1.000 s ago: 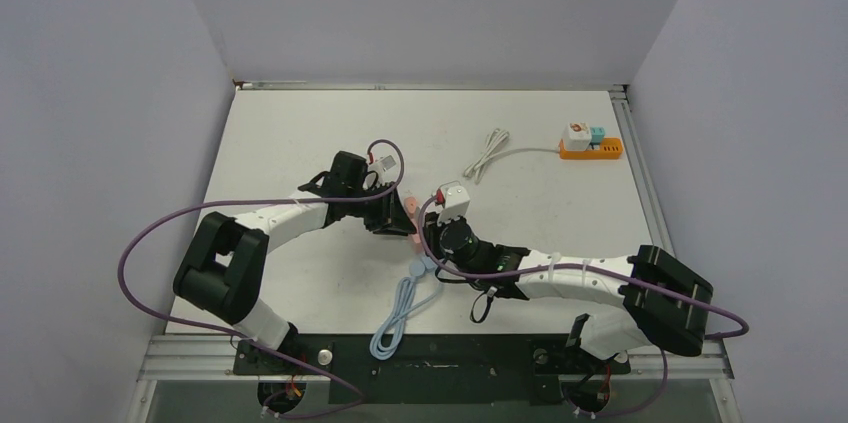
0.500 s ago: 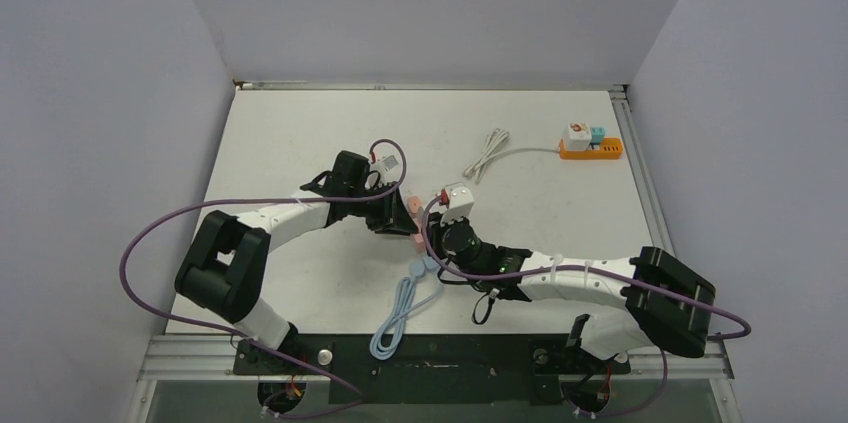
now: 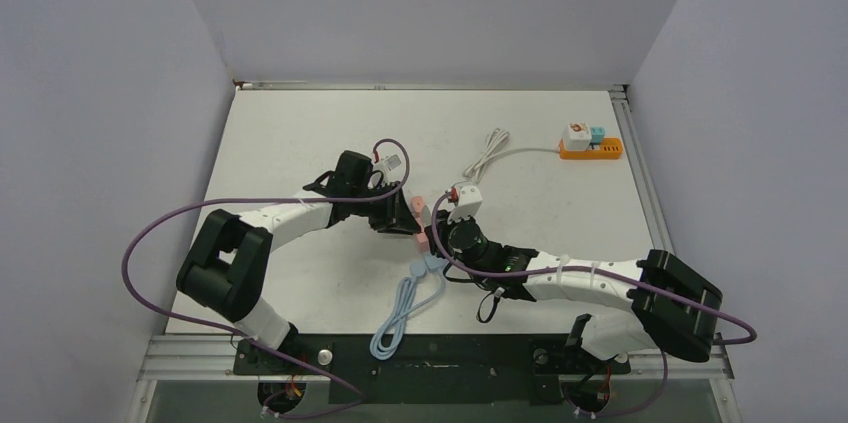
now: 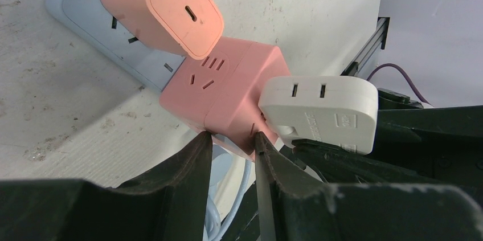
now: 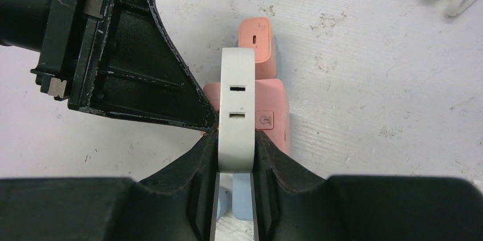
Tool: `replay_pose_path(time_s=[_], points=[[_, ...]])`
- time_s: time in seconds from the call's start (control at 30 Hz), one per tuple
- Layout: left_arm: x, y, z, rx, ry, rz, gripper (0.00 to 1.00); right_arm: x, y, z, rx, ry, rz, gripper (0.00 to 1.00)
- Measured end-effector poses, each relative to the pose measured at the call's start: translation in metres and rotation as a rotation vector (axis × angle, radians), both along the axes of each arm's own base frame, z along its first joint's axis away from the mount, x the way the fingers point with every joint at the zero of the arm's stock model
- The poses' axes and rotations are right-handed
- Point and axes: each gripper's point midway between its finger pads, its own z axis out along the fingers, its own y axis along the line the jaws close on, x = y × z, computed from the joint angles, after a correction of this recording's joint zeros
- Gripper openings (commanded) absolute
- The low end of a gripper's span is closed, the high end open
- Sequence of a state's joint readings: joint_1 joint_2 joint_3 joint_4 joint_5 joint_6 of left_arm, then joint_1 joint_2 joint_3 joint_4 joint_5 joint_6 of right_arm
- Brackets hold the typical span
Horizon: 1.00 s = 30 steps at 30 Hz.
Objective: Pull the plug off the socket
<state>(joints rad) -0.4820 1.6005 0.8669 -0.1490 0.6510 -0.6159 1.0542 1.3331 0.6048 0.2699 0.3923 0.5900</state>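
A pink cube socket [image 4: 228, 96] sits on a light-blue strip [image 4: 85, 13], with a pink charger [image 4: 176, 7] plugged in beside it. A white plug [image 4: 319, 110] sits against the cube's side; its pins are hidden. My left gripper [image 4: 232, 138] is shut on the cube's lower corner. My right gripper [image 5: 236, 150] is shut on the white plug [image 5: 237, 104], with the cube [image 5: 273, 115] just behind it. In the top view both grippers, left [image 3: 395, 215] and right [image 3: 435, 235], meet at the cube [image 3: 422, 238] mid-table.
A light-blue cable [image 3: 400, 308] coils toward the near edge. An orange power strip [image 3: 590, 149] with white and blue plugs lies at the far right, its white cable bundled [image 3: 487, 155] beside it. My left gripper's black body [image 5: 114, 53] crowds the right wrist view.
Both grippers and the pink cube have shifted slightly right. The right wrist has moved a little away from the left gripper. Both holds are unchanged.
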Motion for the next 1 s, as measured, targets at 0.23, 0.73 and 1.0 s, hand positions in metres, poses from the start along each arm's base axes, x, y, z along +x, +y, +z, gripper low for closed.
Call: replay_pose_path(time_s=[0.23,0.73,1.0], points=[[0.0000,-0.0015,-0.0002,-0.001,-0.001,-0.004,0.28,-0.0013,-0.0012,0.0005,-0.011,-0.007,-0.001,0.05],[-0.0007,-0.0082,0.0003,-0.006,-0.019,-0.027,0.28,-0.0085,-0.0035,0.0023,-0.103,-0.082,-0.003,0.05],[-0.0006,-0.0099,0.0010,-0.008,-0.025,-0.032,0.28,-0.0094,-0.0051,0.0033,-0.115,-0.096,-0.019,0.05]])
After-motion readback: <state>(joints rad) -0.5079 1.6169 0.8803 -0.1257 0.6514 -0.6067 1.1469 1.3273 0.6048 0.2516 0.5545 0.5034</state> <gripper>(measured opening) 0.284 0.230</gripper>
